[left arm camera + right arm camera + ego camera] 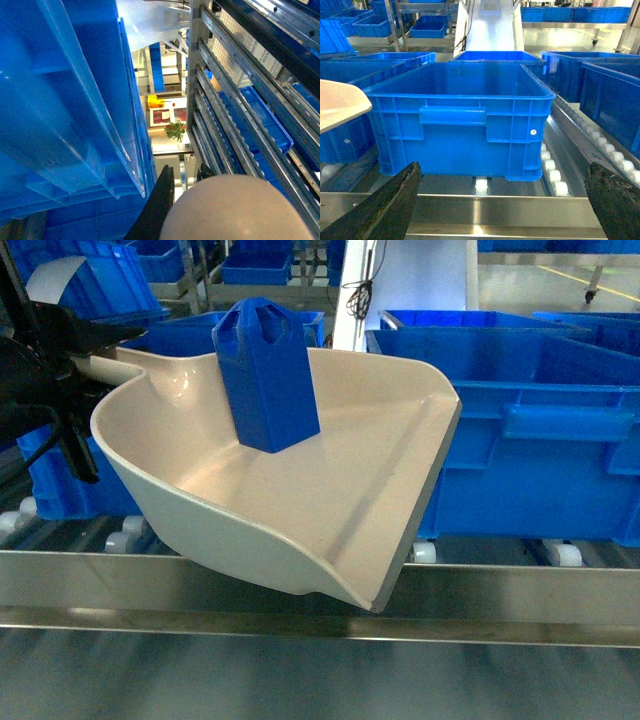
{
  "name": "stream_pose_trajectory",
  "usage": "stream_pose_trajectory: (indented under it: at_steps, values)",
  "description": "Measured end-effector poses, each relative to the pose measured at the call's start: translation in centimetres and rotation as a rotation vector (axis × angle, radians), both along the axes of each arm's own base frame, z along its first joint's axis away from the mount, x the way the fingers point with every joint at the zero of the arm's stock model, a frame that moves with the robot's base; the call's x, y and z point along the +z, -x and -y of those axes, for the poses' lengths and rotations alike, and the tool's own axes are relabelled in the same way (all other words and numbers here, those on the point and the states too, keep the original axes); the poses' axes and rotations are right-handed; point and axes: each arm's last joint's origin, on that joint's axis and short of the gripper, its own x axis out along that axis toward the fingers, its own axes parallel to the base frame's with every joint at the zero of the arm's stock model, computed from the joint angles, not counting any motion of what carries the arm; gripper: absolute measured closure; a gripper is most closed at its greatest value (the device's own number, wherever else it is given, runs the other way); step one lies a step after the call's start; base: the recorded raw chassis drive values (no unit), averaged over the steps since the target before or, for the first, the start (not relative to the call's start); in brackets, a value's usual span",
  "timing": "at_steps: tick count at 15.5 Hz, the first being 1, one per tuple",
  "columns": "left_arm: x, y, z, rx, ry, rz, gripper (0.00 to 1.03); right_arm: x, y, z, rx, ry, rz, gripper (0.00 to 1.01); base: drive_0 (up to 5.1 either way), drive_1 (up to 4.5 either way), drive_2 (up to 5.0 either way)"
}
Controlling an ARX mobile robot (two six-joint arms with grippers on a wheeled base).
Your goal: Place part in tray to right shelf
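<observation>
The cream tray (330, 510) hangs tilted over the steel front rail of the shelf (500, 592), its flat lip pointing down and right. The blue part (266, 375) stands upright inside it near the handle end. At the far left my left gripper (95, 350) is shut on the tray's handle; in the left wrist view its black fingers (156, 207) flank the rounded cream tray (235, 210). My right gripper (497, 205) is open and empty in front of the shelf's rail (505, 210), with the tray's rim (340, 102) at its left.
A large blue crate (540, 430) sits on the shelf's white rollers (565, 553) just right of the tray, and it faces the right gripper as the crate (465, 115). More blue crates (75, 485) stand behind and left. Another crate wall (65, 100) looms close to the left wrist.
</observation>
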Motion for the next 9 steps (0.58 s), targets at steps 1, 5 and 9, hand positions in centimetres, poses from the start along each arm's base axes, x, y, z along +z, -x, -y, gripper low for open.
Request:
stream_pose_trajectory:
  at_steps: [1,5,9]
  values:
    - [0.01,0.00,-0.01,0.001,0.000,0.001,0.91,0.03,0.02,0.00,0.000,0.000,0.002,0.03,0.0,0.00,0.0]
    - [0.01,0.00,0.00,0.000,0.000,0.001,0.91,0.05,0.03,0.00,0.000,0.000,0.004,0.03,0.0,0.00,0.0]
    - [0.01,0.00,0.00,0.000,0.000,0.001,0.91,0.05,0.03,0.00,0.000,0.000,0.004,0.03,0.0,0.00,0.0]
